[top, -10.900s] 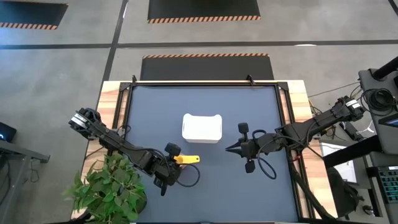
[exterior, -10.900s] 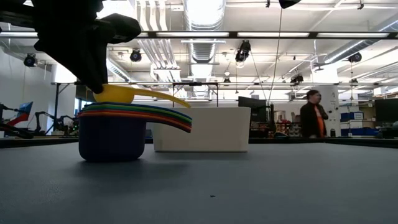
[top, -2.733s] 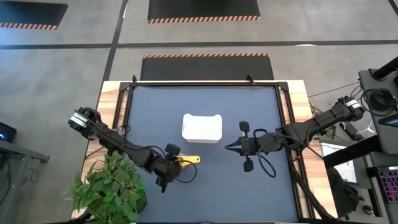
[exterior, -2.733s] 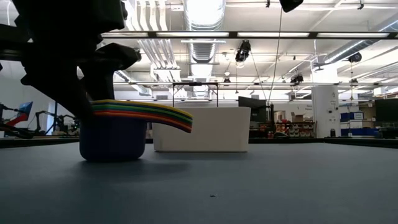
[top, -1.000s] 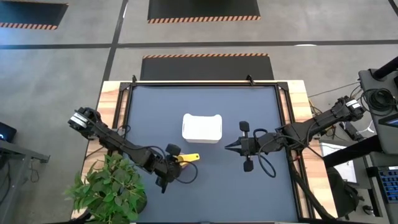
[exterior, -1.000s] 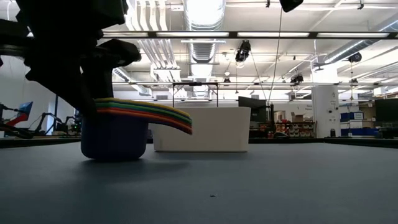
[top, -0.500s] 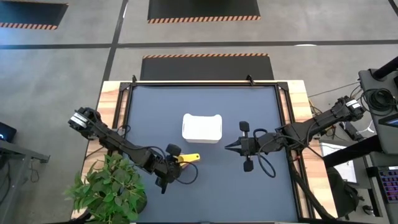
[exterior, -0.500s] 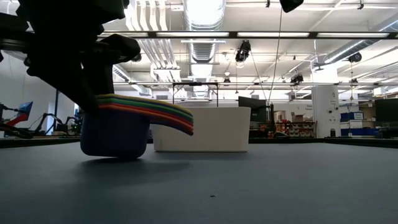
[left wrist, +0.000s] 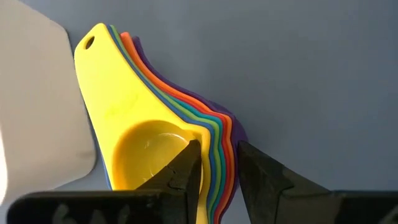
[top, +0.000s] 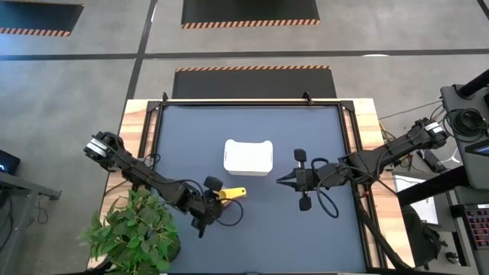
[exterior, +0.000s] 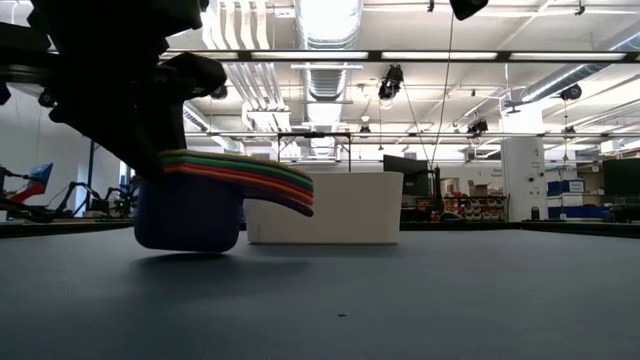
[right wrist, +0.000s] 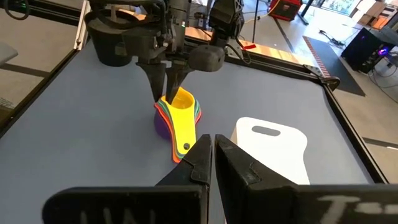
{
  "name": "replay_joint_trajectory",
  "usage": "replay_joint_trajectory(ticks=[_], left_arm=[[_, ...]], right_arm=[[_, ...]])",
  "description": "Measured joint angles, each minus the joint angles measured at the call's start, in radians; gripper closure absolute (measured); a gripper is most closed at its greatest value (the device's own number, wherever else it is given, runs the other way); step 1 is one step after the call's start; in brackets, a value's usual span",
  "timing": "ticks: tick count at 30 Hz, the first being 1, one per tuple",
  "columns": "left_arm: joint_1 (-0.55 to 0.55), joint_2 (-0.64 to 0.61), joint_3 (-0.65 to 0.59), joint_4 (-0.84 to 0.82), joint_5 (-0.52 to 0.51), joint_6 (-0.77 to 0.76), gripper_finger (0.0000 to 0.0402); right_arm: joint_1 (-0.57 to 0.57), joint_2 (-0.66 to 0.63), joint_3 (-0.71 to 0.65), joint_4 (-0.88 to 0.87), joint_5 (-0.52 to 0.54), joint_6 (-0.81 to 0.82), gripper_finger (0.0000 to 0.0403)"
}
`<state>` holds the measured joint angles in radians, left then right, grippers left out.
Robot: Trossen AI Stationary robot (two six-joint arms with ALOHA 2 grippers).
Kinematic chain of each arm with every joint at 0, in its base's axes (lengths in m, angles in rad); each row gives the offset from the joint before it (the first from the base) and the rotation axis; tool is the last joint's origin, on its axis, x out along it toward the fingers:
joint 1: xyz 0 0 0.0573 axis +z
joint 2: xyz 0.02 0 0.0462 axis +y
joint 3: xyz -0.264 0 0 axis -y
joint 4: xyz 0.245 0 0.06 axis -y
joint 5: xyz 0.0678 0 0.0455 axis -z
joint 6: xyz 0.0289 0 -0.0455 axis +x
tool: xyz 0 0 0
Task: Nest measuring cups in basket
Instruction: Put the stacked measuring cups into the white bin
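The left claw (left wrist: 214,163) is clamped on the rim of the stack of measuring cups (left wrist: 155,134), one finger inside the yellow cup (left wrist: 140,140) on top and the other outside the stacked walls. That pinch takes in all the rims at once, which looks meant to let the whole set travel as one piece rather than cup by cup. In the low view the stack (exterior: 215,195) seems to sit slightly tilted on the dark surface (exterior: 400,300), perhaps just being lifted, though whether its base has left the surface I cannot tell. The cups are already nested: the biggest, dark blue or purple, is outermost at the bottom, and the rims and handles fan out in bands of red, orange, green and teal under the yellow one, whose handle has a small hole near its tip. The handles point toward the white basket (top: 248,156), which stands just beside the stack, so the carry should be short. The basket is low-walled with rounded corners, and I see nothing in it. The right claw (right wrist: 212,154) has its fingers pressed together and holds nothing; it hangs over the surface on the other side of the basket, seemingly waiting out of the way.
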<state>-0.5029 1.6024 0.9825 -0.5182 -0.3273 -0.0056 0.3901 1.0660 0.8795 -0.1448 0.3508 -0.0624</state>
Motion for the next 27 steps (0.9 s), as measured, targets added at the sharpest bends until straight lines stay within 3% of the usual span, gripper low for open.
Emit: replay_joint_trajectory(ticks=[27], left_arm=[[-0.011, -0.003, 0.058, -0.034, -0.067, 0.052, 0.0327]], right_arm=[[0.000, 0.000, 0.000, -0.009, 0.000, 0.002, 0.0394]])
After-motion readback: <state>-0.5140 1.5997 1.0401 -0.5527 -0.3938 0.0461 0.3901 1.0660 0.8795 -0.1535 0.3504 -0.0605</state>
